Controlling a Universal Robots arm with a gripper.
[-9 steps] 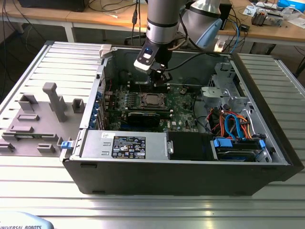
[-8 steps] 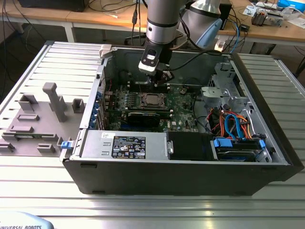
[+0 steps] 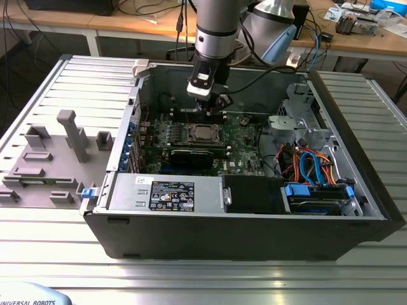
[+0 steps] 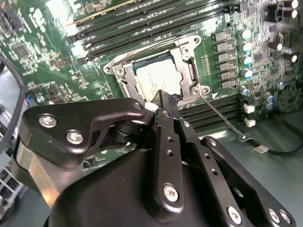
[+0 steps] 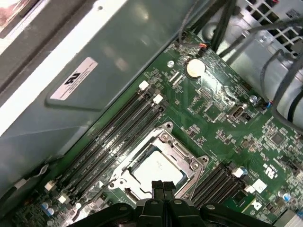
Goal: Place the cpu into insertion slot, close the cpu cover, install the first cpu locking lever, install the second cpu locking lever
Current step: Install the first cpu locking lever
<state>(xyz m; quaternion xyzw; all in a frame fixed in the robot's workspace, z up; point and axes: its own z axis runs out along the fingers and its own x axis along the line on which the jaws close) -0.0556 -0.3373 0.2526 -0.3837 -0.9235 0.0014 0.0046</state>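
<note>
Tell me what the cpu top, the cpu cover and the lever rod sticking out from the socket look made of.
The cpu: metal top, dull silver-grey with a soft, even sheen; probably plated.
The cpu cover: thin sheet metal, apparently stamped, a brighter silver that glints along its edges.
The locking lever: a thin wire rod, bare and shiny, likely steel, though the alloy can't be told.

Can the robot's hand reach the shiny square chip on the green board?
Probably yes: the hand hangs just above the cpu, with nothing between them.
</note>
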